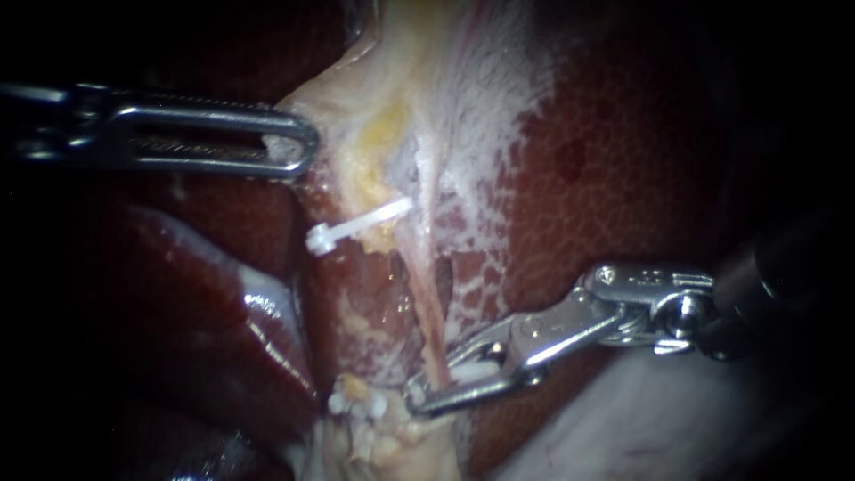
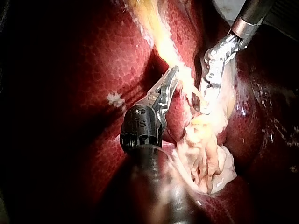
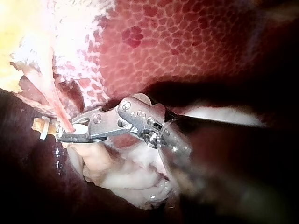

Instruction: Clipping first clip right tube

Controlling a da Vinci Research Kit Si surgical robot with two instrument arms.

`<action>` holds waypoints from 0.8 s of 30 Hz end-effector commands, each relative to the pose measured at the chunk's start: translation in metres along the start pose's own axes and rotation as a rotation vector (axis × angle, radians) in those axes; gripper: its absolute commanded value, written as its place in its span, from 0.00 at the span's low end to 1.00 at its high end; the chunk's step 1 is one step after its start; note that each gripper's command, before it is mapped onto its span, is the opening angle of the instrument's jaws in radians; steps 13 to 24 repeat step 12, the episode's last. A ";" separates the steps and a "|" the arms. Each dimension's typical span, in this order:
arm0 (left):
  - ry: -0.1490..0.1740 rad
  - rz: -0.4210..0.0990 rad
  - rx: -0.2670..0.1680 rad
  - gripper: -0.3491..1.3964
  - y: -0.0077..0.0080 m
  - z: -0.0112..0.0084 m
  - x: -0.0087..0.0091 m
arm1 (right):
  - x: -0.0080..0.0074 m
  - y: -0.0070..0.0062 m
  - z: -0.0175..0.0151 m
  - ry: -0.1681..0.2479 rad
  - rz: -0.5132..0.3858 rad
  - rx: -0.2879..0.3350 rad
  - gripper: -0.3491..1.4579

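Running as a thin pink strand down the middle of the endoscope view, the right tube (image 1: pixel 426 303) descends from the pale tissue (image 1: pixel 392 80) and passes between the jaws of the right instrument (image 1: pixel 432 379) near its lower end. Those jaws stand slightly apart and both bear on the loaded clip (image 1: pixel 476 365), a white clip seated between them. The tube lies inside that clip's legs. The right wrist view shows the tube entering the jaws just behind their tips. Beside the tube, towards the left instrument (image 1: pixel 298 147), a fastened clip (image 1: pixel 356 227) lies slantwise across yellowish tissue; whatever it encircles cannot be made out. The left instrument's long slotted jaws are pressed together on an edge of the pale tissue, which is pulled taut towards them. Mottled dark red liver (image 1: pixel 623 160) surrounds the field. Below the right instrument's jaws, the tube's lower end is buried in a pale lumpy mass (image 1: pixel 383 441). Small white beads (image 1: pixel 356 405) there are too indistinct to identify. Both shafts are cut off at the edges of the endoscope view, and the right shaft is lost in shadow.
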 end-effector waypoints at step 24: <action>0.000 0.000 0.000 0.00 0.0000 0.0000 0.0000 | -0.0002 0.0000 0.0002 -0.002 0.010 0.002 0.00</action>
